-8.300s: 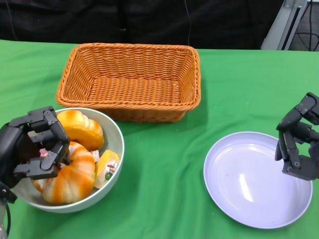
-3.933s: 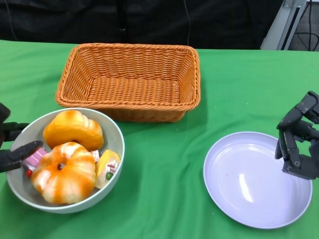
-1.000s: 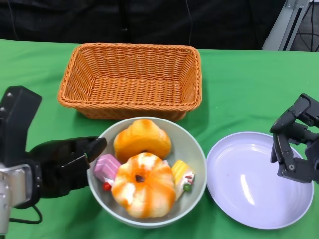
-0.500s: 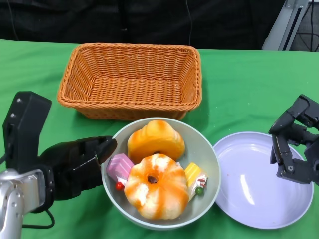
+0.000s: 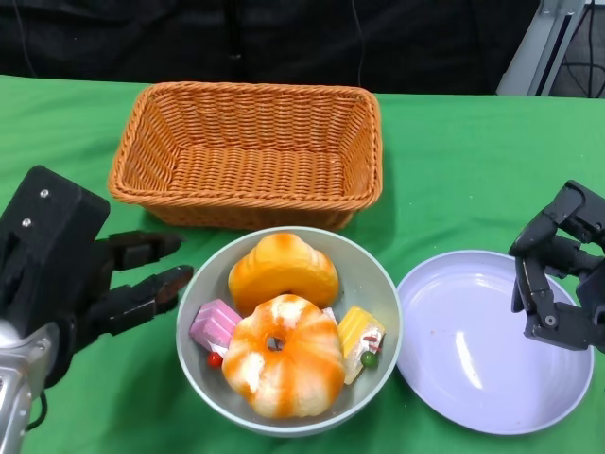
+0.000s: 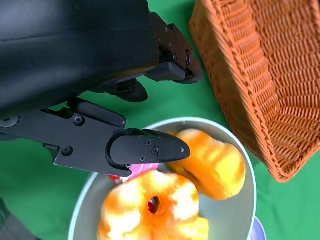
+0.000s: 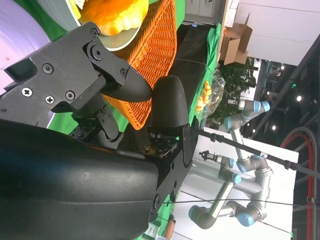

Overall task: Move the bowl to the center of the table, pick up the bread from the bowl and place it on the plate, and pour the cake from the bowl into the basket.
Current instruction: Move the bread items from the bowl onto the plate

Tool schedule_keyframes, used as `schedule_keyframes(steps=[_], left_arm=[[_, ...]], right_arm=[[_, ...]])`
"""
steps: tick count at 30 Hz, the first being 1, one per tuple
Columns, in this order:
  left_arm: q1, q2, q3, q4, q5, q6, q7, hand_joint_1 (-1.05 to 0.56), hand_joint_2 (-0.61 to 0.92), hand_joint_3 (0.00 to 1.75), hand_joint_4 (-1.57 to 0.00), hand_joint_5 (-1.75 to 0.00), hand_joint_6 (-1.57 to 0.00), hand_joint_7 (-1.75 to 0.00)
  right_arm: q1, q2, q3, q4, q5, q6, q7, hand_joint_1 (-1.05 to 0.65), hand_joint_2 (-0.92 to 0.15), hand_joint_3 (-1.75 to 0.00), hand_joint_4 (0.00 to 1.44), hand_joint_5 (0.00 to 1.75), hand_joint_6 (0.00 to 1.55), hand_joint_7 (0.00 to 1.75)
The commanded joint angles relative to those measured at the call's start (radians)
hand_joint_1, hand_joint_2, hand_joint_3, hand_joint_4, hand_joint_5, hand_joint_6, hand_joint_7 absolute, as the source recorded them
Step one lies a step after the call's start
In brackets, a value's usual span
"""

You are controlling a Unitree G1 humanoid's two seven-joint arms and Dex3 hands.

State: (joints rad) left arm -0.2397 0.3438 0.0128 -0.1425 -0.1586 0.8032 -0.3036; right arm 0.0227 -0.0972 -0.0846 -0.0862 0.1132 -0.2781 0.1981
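Observation:
The grey-green bowl stands on the green cloth in front of the basket, its right rim close to the plate. It holds a round orange bread, a ring-shaped orange bread, a pink cake and a yellow cake. My left hand is just left of the bowl, fingers spread and clear of the rim, holding nothing. In the left wrist view its fingers hover over the bowl edge. My right hand hangs over the lilac plate's right side, fingers loosely bent and holding nothing.
An orange wicker basket with nothing in it stands behind the bowl, its front wall nearly touching the bowl's far rim. Green cloth covers the table. A dark backdrop runs along the far edge, with a metal leg at the back right.
My left hand has come off the bowl's left rim and drawn back with its fingers spread. The bowl sits slightly left of where it was half a second ago. The right hand holds still.

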Motion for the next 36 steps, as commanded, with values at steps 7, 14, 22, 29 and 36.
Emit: schedule_keyframes(steps=[7, 14, 22, 29, 36], left_arm=[[0.052, 0.036, 0.021, 0.014, 0.072, -0.179, 0.027, -0.53, 0.92, 0.22, -0.43, -0.36, -0.44, -0.06], [0.144, -0.063, 0.131, 0.045, 0.023, -0.489, 0.066, -0.34, 0.92, 0.19, -0.60, -0.40, -0.64, -0.11], [0.174, -0.126, 0.209, 0.172, -0.007, -0.842, 0.058, -0.19, 0.92, 0.22, -0.79, -0.49, -0.83, -0.16], [0.133, -0.142, 0.213, 0.365, -0.007, -1.168, 0.029, -0.09, 0.92, 0.29, -0.92, -0.74, -1.04, -0.22], [0.106, -0.147, 0.208, 0.452, 0.017, -1.265, 0.051, -0.12, 0.92, 0.29, -0.82, -1.22, -1.07, -0.46]], right_arm=[[0.010, -0.011, -0.008, -0.001, 0.014, 0.000, 0.006, -0.18, -0.51, -1.18, 0.85, 1.75, 0.61, 1.57], [0.011, -0.026, -0.013, 0.001, 0.018, 0.004, 0.028, -0.18, -0.50, -1.19, 0.84, 1.75, 0.61, 1.57], [0.016, -0.050, -0.018, 0.003, 0.028, 0.016, 0.059, -0.17, -0.49, -1.18, 0.85, 1.75, 0.61, 1.55], [0.022, -0.072, -0.011, -0.036, 0.066, 0.035, 0.119, -0.10, -0.50, -1.12, 0.80, 1.56, 0.67, 1.27], [0.029, -0.113, 0.017, -0.141, 0.044, 0.103, 0.143, -0.21, -0.52, -0.97, 0.74, 1.51, 0.65, 1.17]])
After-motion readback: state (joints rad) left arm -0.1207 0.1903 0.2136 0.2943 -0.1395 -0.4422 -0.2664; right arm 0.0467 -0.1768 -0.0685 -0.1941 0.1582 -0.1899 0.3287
